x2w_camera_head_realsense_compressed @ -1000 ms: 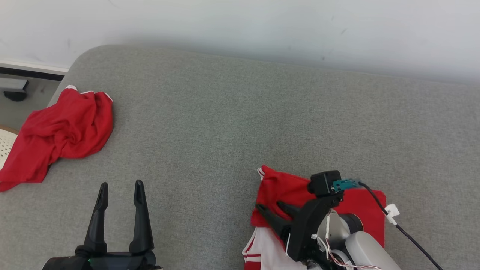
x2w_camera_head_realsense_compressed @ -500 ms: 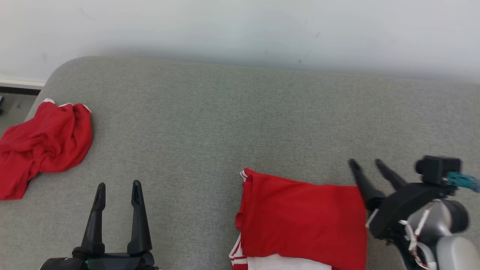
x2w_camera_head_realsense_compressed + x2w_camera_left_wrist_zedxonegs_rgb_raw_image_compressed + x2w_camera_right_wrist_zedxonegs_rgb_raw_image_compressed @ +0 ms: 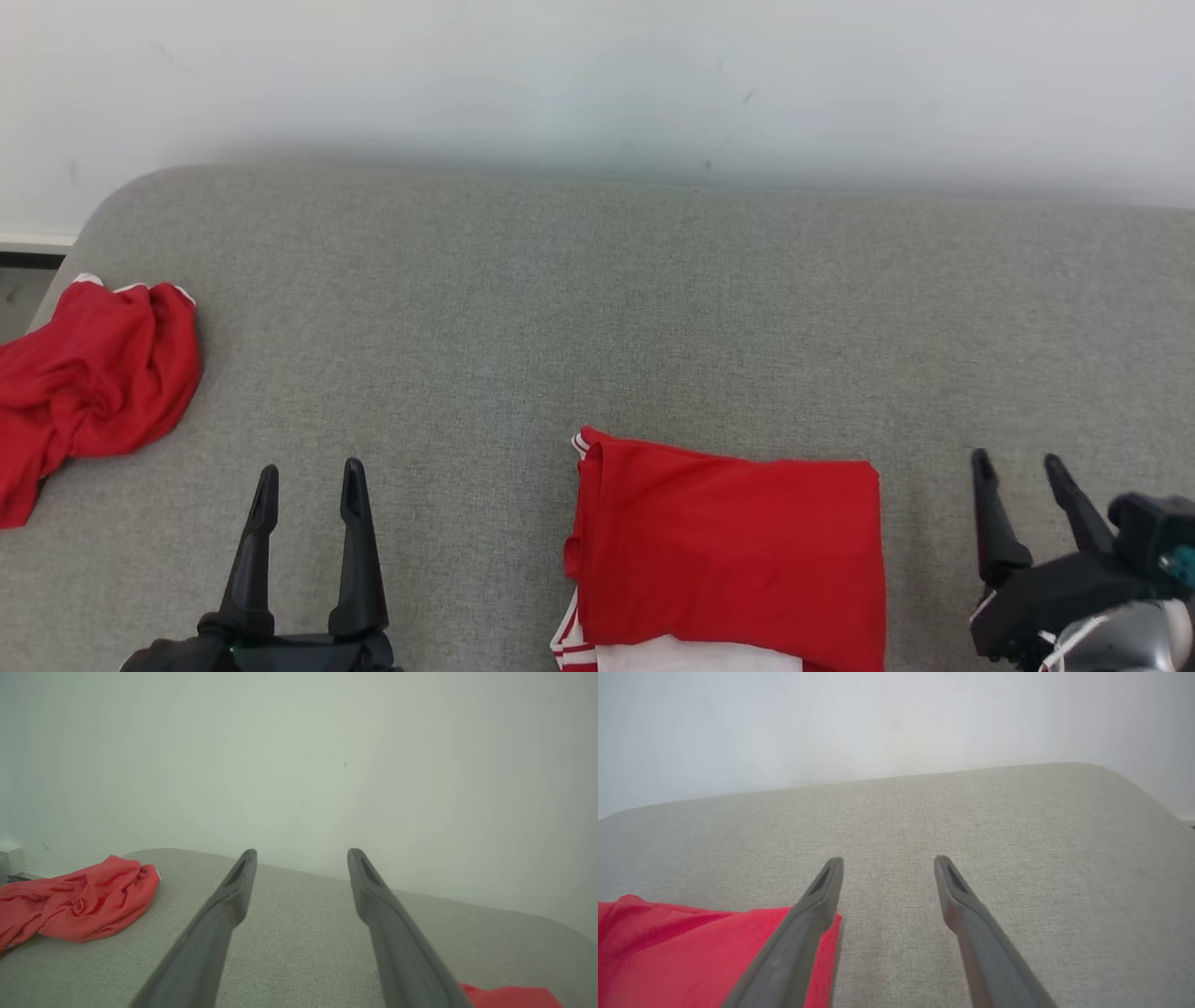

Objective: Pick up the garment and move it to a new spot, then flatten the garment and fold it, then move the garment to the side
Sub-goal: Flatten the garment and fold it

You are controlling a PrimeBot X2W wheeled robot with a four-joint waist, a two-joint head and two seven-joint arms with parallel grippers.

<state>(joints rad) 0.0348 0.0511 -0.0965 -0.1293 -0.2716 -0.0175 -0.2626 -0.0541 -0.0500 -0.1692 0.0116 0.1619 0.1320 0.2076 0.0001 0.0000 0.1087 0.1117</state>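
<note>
Both claws are open wide and hold nothing; the folded garment (image 3: 738, 551) lies on the grey cushion (image 3: 560, 308).
Head view: left claw (image 3: 311, 467) and right claw (image 3: 1016, 457) sit low and near, fingers pointing far. The red garment is just left of the right claw. A crumpled red cloth (image 3: 93, 383) lies far left. Left wrist view: a white wall (image 3: 299, 742) behind. Right wrist view: the garment's corner shows by one finger.

Nothing legible anywhere. No lettering, brand, number or sign to read on the folded red garment (image 3: 728, 551), the crumpled red garment (image 3: 89, 383), the grey cushion (image 3: 560, 308) or the wall (image 3: 597, 75).
</note>
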